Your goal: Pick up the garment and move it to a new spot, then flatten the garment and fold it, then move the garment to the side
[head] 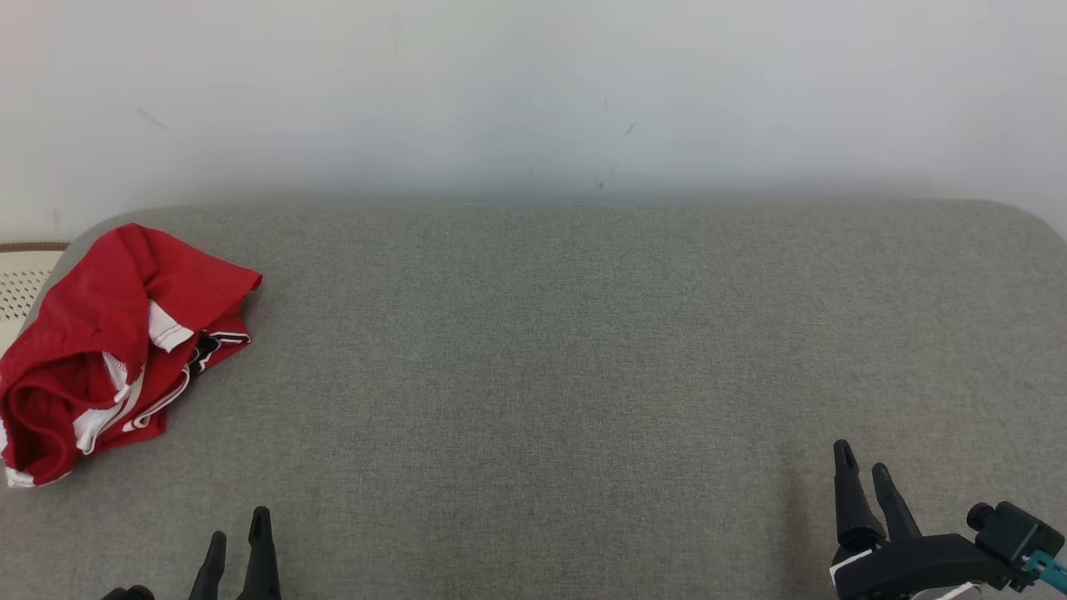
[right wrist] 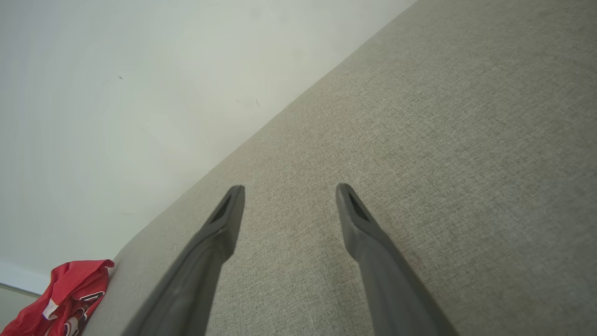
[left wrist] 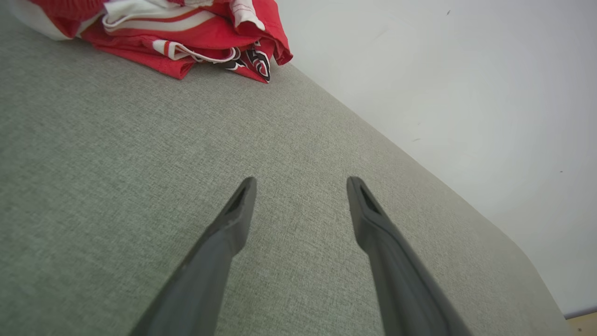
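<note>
A crumpled red garment [head: 108, 342] with white and black trim lies bunched at the far left of the grey fabric surface [head: 550, 367]. It also shows at the top left of the left wrist view as the garment [left wrist: 186, 32], and at the bottom left of the right wrist view as the garment [right wrist: 65, 298]. My left gripper [head: 239, 527] stands open at the lower left, well below the garment and apart from it, with nothing between its fingers [left wrist: 233, 219]. My right gripper [head: 863, 460] is open and empty at the lower right, far from the cloth.
A plain white wall [head: 533, 92] rises behind the surface's rounded back edge. A perforated cream object with a brown rim [head: 21, 283] sits just beyond the left edge, behind the garment. Bare grey fabric stretches across the middle and right.
</note>
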Tool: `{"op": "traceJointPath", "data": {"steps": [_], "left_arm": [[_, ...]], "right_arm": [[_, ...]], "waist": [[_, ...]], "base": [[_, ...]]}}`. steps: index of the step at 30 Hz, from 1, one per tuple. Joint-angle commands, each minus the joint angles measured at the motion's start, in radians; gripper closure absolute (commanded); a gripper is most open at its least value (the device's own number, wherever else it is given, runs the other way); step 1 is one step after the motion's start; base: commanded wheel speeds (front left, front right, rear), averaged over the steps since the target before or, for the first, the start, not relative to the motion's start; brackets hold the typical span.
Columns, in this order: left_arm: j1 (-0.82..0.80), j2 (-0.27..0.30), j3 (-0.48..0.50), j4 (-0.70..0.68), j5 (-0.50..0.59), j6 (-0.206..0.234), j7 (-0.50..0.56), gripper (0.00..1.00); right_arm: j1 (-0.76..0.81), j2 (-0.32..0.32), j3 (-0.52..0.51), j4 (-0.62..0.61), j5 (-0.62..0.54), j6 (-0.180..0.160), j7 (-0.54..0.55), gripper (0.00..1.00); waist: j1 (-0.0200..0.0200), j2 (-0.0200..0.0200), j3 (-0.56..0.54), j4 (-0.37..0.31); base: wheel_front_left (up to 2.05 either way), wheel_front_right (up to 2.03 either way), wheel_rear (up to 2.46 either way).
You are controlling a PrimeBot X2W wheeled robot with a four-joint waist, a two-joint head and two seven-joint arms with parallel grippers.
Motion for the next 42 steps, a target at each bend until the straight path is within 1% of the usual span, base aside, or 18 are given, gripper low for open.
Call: {"op": "traceJointPath", "data": {"steps": [1,6,9,11,13,17,26,42], "left_arm": [[-0.017,0.007,0.004,-0.002,0.034,0.005,-0.014,0.0],[-0.02,0.006,0.008,0.003,0.078,0.006,-0.025,0.0],[-0.022,0.005,0.009,0.002,0.125,0.013,-0.036,0.0],[-0.022,0.004,0.011,0.001,0.139,0.005,-0.04,0.0],[-0.023,0.003,0.011,0.003,0.162,0.003,-0.047,0.0],[-0.024,0.002,0.007,0.012,0.211,0.01,-0.056,0.0],[-0.024,0.0,0.006,0.02,0.302,0.018,-0.076,0.0],[-0.022,-0.001,0.006,0.018,0.443,0.031,-0.11,0.0]], "right_arm": [[-0.02,-0.012,0.009,-0.007,-0.035,0.0,-0.013,0.0],[-0.023,-0.015,0.018,-0.008,-0.078,0.0,-0.023,0.0],[-0.026,-0.018,0.02,-0.004,-0.124,0.0,-0.034,0.0],[-0.026,-0.01,0.015,-0.01,-0.135,0.0,-0.039,0.0],[-0.025,-0.016,0.027,-0.005,-0.155,0.0,-0.045,0.0],[-0.03,-0.026,0.037,0.004,-0.211,0.0,-0.055,0.0],[-0.024,-0.02,0.03,0.006,-0.321,0.001,-0.075,0.0],[-0.024,-0.019,0.036,0.027,-0.483,0.001,-0.11,0.0]], "waist": [[0.0,0.0,0.0,-0.001],[0.0,0.0,0.0,-0.003],[0.0,0.0,0.0,-0.004],[0.0,0.0,0.001,-0.005],[0.0,0.0,0.001,-0.006],[0.0,0.0,0.002,-0.008],[0.0,0.0,0.001,-0.012],[0.0,0.0,0.003,-0.021]], "base": [[0.0,0.0,0.0],[0.0,0.0,0.0],[0.0,0.0,0.0],[0.0,0.0,0.0],[0.0,0.0,0.0],[0.0,0.0,0.0],[0.0,0.0,0.0],[0.0,0.0,0.0]]}}
